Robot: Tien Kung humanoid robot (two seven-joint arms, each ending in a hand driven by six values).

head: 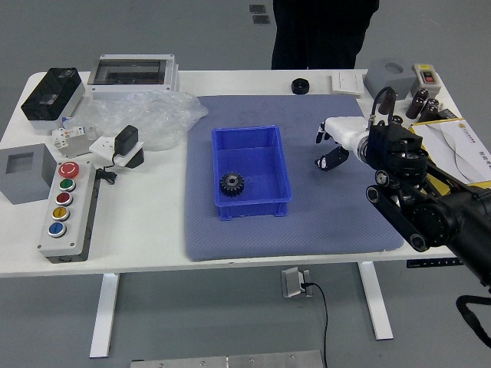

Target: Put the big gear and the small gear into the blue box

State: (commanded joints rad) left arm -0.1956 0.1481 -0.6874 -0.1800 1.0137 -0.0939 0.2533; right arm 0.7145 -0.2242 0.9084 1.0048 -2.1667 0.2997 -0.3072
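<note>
Right hand [345, 135], fingers apart, reaches beside the blue box [255, 209] — a small gear hidden beneath would need a centered pinch.

Blue box [287, 201]—black gear [232, 183]

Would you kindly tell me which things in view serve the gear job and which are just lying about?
For the job: blue box; gear inside it; right hand. No second gear is visible.

Lying about: button panel; crumpled clear plastic; black round object.
</note>
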